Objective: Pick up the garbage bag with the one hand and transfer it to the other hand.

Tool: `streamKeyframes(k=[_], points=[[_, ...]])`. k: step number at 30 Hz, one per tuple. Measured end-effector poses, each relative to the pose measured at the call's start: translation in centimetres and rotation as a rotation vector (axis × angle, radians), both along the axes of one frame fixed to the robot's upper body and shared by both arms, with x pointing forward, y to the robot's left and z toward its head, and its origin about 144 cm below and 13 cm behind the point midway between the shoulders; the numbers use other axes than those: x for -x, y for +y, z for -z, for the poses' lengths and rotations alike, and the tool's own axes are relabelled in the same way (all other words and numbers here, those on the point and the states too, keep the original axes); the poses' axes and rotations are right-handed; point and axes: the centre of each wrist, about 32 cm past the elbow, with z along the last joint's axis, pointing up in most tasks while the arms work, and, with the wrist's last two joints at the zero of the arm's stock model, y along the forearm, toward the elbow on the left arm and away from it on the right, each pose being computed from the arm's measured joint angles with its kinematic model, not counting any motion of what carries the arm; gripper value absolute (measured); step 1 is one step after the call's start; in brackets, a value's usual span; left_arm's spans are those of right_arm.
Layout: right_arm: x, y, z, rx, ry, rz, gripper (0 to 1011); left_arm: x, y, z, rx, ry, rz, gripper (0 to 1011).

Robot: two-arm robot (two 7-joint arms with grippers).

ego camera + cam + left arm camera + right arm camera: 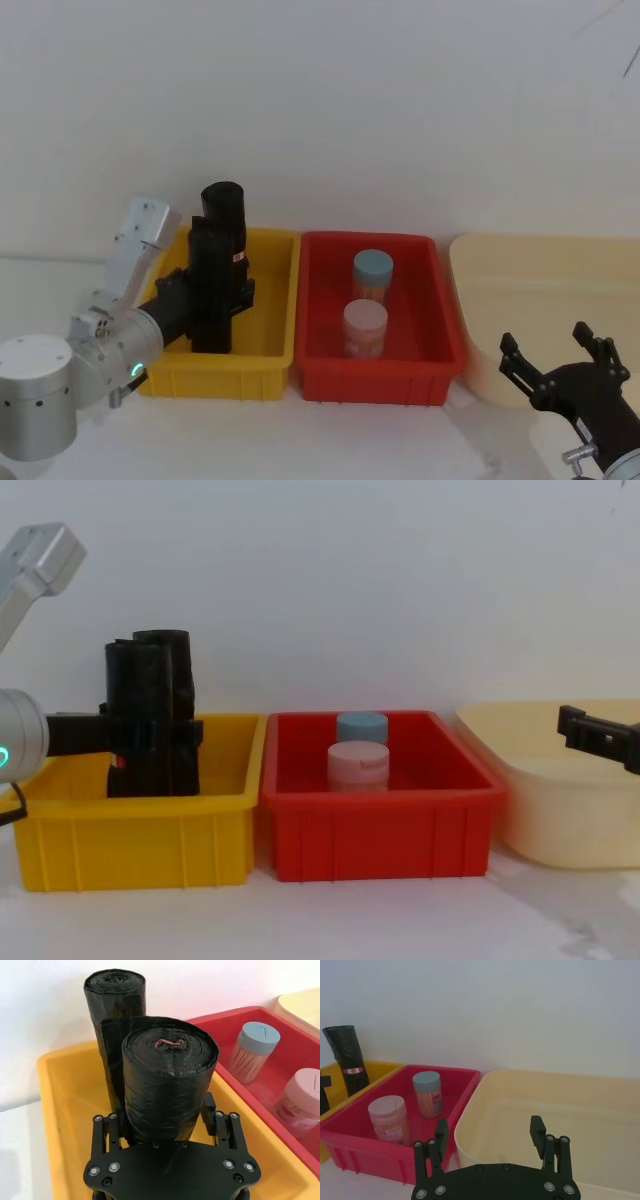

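Left gripper [215, 292] is closing around the upright garbage bag [170, 1090] inside the yellow bin [210, 380]; right gripper [545, 345], fingers spread, hangs well to that bin's right

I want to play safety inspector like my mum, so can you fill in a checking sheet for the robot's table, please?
Surface: white table, with three containers side by side on it.
Job's things: garbage bag, a thick black roll, upright in the yellow bin.
Clutter: slimmer labelled black roll just behind it; blue-lidded jar and pink-lidded jar in the red bin; cream tub on the right.
Grippers: left gripper closing around the garbage bag, a finger on each side; right gripper open, near the cream tub's front.
Cables: thin dark line under the left wrist, likely a cable.
Surroundings: plain white wall.
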Motion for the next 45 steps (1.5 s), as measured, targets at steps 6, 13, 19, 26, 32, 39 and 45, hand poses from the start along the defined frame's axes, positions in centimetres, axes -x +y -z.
streamKeyframes(k=[6, 13, 19, 26, 32, 39, 45], points=[[0.0, 0.0, 0.0, 0.000, 0.000, 0.000, 1004, -0.3, 0.0, 0.1, 0.004, 0.009, 0.009, 716], [0.0, 0.0, 0.0, 0.000, 0.000, 0.000, 1004, -0.4, 0.0, 0.1, 0.008, 0.014, 0.015, 550], [0.0, 0.0, 0.0, 0.000, 0.000, 0.000, 1004, -0.5, 0.0, 0.1, 0.009, 0.017, 0.019, 504], [0.0, 0.0, 0.0, 0.000, 0.000, 0.000, 1004, -0.5, -0.1, 0.0, 0.017, 0.013, 0.029, 463], [0.0, 0.0, 0.0, 0.000, 0.000, 0.000, 1004, -0.7, -0.4, -0.5, 0.043, -0.014, 0.066, 439], [0.0, 0.0, 0.0, 0.000, 0.000, 0.000, 1004, -0.9, -0.9, -1.6, 0.084, -0.051, 0.118, 439], [0.0, 0.0, 0.0, 0.000, 0.000, 0.000, 1004, -1.0, -1.1, -2.5, 0.114, -0.069, 0.161, 439]])
